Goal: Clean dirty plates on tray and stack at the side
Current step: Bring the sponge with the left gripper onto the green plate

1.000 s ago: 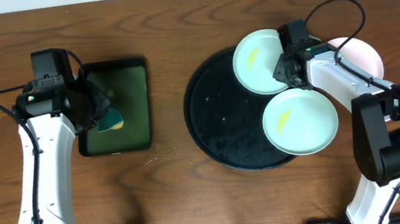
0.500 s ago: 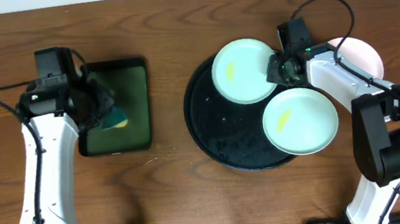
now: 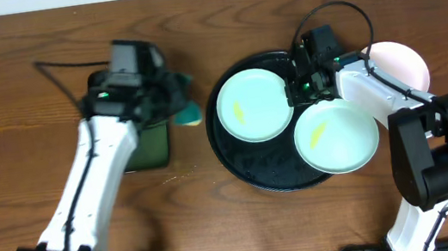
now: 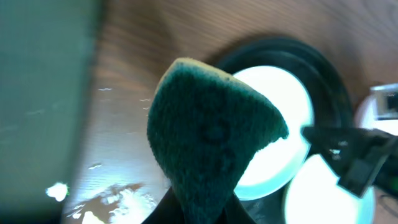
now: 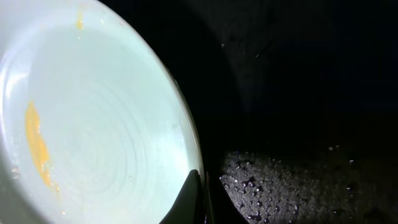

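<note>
Pinkish plate [image 3: 404,61] lies half hidden behind the right arm [image 3: 368,89].

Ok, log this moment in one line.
left gripper: shut on sponge beside tray | right gripper: shut on far plate, at rim | far plate, near plate: yellow-smeared, on tray | third plate: off tray

Overhead: bright, even, left arm motion-blurred | left wrist: background blurred, plate [image 4: 286,93] blown out | right wrist: dim, tray [image 5: 298,74] near black
</note>
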You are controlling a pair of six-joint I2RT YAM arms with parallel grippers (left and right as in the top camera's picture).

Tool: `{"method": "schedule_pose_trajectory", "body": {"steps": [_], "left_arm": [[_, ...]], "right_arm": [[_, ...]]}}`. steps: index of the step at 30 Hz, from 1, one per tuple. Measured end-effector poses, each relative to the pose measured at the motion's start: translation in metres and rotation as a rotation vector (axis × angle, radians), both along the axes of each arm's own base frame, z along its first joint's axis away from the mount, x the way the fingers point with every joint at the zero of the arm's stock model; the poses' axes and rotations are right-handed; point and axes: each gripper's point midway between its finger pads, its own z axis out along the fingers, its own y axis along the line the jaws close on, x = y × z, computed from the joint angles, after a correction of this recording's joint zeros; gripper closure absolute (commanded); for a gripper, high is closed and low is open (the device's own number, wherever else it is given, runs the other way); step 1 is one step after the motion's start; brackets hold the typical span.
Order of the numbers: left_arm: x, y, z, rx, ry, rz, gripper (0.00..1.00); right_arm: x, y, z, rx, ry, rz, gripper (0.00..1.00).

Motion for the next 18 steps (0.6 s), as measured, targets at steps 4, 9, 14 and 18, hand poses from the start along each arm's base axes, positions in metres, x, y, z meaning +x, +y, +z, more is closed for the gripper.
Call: {"method": "schedule_pose_trajectory", "body": {"steps": [4,9,14,18], "left_arm": [[0.011,-0.046,-0.024,-0.041,0.013,-0.031,0.92],[0.018,-0.097,-0.067,-0.074,0.051,-0.060,0.92],[0.015,-0.135,-0.106,-0.096,0.087,-0.081,0.93],[0.008,-0.151,-0.130,-0.095,0.128,-0.086,0.92]], "right_arm": [[-0.008,0.001,-0.010,-0.018,0.001,0.031,0.99],[-0.008,0.002,-0.011,-0.028,-0.012,0.030,0.99],[-0.008,0.002,-0.011,-0.029,-0.013,0.029,0.99],[-0.008,0.002,-0.011,-0.029,-0.013,0.029,0.99]]}}
